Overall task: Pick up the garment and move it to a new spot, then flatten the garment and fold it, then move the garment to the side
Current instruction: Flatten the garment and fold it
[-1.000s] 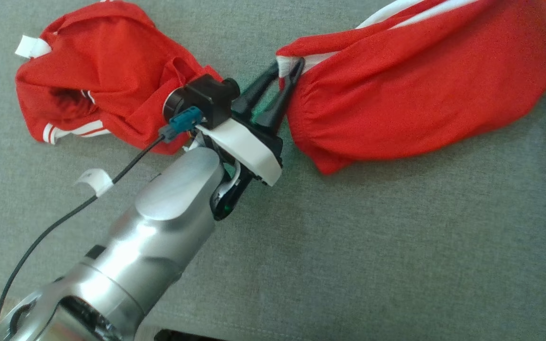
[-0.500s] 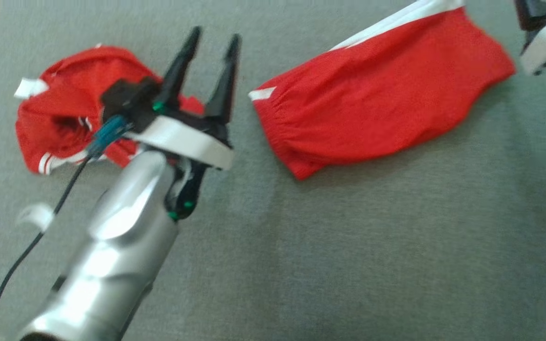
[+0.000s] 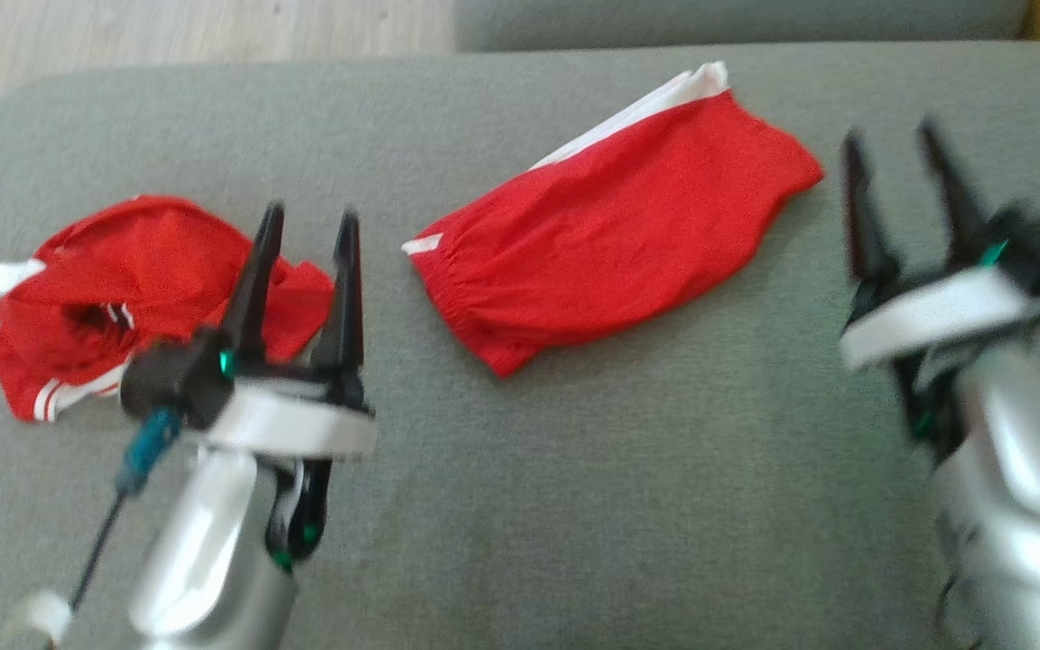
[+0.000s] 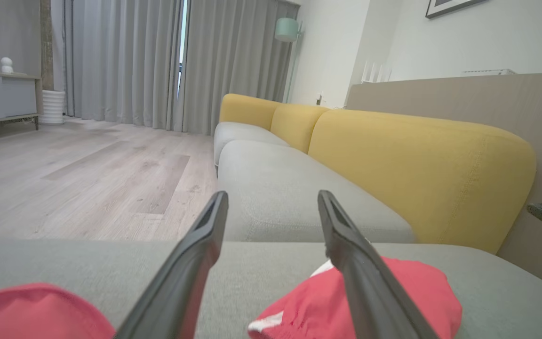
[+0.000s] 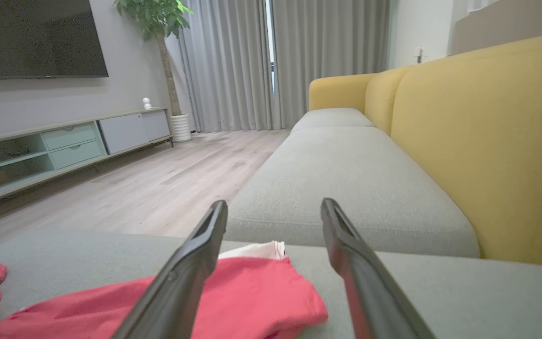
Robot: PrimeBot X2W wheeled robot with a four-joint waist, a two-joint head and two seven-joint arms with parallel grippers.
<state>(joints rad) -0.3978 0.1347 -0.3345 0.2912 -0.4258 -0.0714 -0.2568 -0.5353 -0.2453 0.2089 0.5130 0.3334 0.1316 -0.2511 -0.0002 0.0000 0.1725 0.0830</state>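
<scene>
The garment (image 3: 610, 244), red shorts with a white side stripe, lies folded flat and slanted on the grey sofa seat (image 3: 574, 469). My left gripper (image 3: 308, 221) hovers open to its left, holding nothing. My right gripper (image 3: 888, 135) stands open just right of the shorts, also holding nothing. In the left wrist view the left gripper (image 4: 271, 195) is spread wide, with the garment (image 4: 417, 292) low behind its right finger. The right wrist view has the right gripper (image 5: 273, 203) open above the garment (image 5: 252, 292).
A second red garment (image 3: 123, 289), crumpled, lies at the seat's left end behind my left gripper. The yellow backrest (image 5: 487, 132) runs along one side of the seat. Wood floor (image 4: 87, 179) lies beyond the cushion's edge, and a low TV cabinet (image 5: 64, 141) stands across the room.
My left gripper let go of the garment's white waistband corner, opened and drew back to the left. The right gripper came into view, open. The head camera pulled back.
</scene>
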